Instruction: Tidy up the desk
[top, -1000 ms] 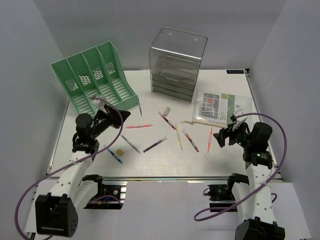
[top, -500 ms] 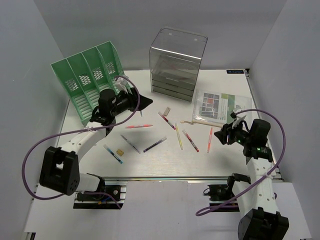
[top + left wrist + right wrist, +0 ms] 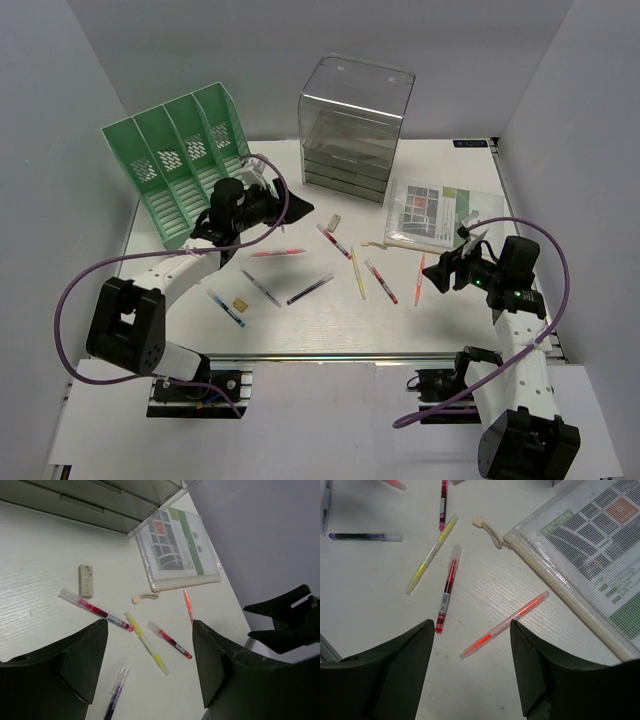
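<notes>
The desk (image 3: 330, 325) is a white tabletop strewn with several pens. My left gripper (image 3: 298, 205) hovers open and empty just right of the green file rack (image 3: 185, 165). Its wrist view looks between the jaws (image 3: 149, 625) at a yellow highlighter (image 3: 146, 643), a red pen (image 3: 169, 640) and a purple pen (image 3: 116, 694). My right gripper (image 3: 437, 278) is open above an orange pen (image 3: 504, 625), which lies between its fingertips (image 3: 471, 624) with nothing held. A dark red pen (image 3: 447, 589) lies to the left of it.
A clear drawer box (image 3: 352, 130) stands at the back. A zip pouch (image 3: 435, 212) with a printed sheet lies at the right. An eraser (image 3: 334, 222), a blue pen (image 3: 226, 308) and a small yellow piece (image 3: 240, 302) lie loose. A metal rail (image 3: 330, 356) runs along the near edge.
My left arm has swung from the file rack's front to the right and slightly back, toward the drawer box, and its gripper has opened. My right gripper has shifted slightly left over the orange pen.
</notes>
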